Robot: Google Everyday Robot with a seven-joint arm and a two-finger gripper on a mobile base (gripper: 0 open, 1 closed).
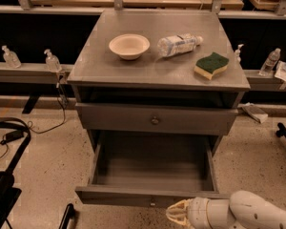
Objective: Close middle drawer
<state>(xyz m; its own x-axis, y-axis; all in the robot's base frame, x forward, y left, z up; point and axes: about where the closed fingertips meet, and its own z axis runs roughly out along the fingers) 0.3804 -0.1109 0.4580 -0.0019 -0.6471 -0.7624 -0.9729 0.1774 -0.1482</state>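
**Middle drawer pulled out, gripper at its front right**

The grey bench point(133, 73) fills the centre of the view, standing on a speckled floor point(47, 161) in front of a low ledge point(24, 70). The middle drawer point(152, 168) is drawn far out toward the camera. Its deep box is open to view and its flat front panel runs along the bottom of the picture. The robot's white arm point(260, 213) enters from the lower right corner. Above the open drawer, another drawer front point(114, 118) stands slightly out from the bench, with a dark gap between it and the bench top. The gripper point(178, 213) is just beside the front panel of the middle drawer, right of centre and slightly below its lower edge. It is pressed together.

On the bench top a cream bowl point(129, 46) stands upright at the left. A clear plastic bottle point(178, 44) lies on its side near the bowl. A green-and-yellow sponge point(211, 65) rests toward the right edge. A small round knob point(152, 203) marks the centre of the middle drawer's panel.
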